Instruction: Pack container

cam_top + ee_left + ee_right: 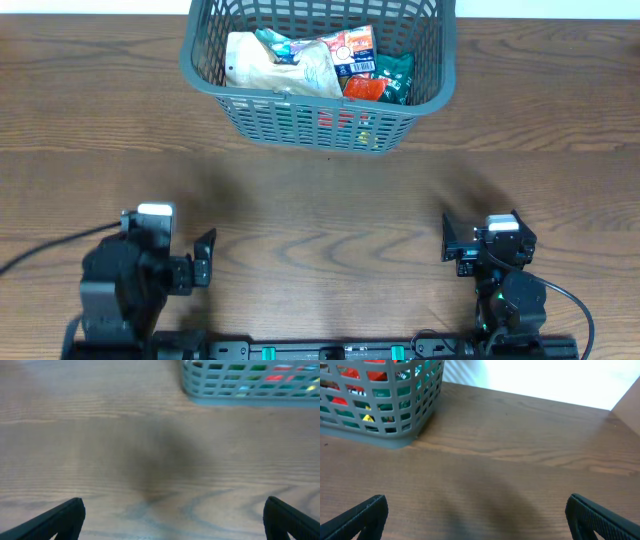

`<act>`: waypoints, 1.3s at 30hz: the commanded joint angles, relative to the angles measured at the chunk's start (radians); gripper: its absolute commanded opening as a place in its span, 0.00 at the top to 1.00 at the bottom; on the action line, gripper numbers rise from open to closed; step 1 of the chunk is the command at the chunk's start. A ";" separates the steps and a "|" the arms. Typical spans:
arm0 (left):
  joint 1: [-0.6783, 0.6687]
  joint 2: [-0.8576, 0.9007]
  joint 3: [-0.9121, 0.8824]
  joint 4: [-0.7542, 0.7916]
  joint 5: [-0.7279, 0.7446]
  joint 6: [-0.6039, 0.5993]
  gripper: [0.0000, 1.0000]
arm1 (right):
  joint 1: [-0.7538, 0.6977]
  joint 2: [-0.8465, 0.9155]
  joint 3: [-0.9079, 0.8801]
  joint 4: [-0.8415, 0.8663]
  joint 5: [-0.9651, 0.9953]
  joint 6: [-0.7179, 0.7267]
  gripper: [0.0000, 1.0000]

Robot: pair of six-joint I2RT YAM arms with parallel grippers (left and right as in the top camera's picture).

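The container, a dark grey lattice basket, stands at the far middle of the table. Inside lie a beige packet, a red and white packet, a red packet and a dark green packet. The basket also shows at the top right of the left wrist view and the top left of the right wrist view. My left gripper is open and empty at the near left. My right gripper is open and empty at the near right. Both are far from the basket.
The wooden table stretches between the grippers and the basket. Its far edge meets a bright white area in the right wrist view.
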 commanded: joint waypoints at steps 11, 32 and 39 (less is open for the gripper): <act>-0.012 -0.435 -0.586 0.792 0.037 0.127 0.01 | -0.003 -0.006 -0.004 0.000 -0.007 -0.007 0.01; -0.062 -0.434 -0.762 0.820 -0.022 0.070 0.01 | -0.003 -0.006 -0.004 0.000 -0.007 -0.008 0.01; -0.075 -0.434 -0.762 0.820 -0.017 0.066 0.01 | -0.003 -0.006 -0.004 0.000 -0.007 -0.007 0.01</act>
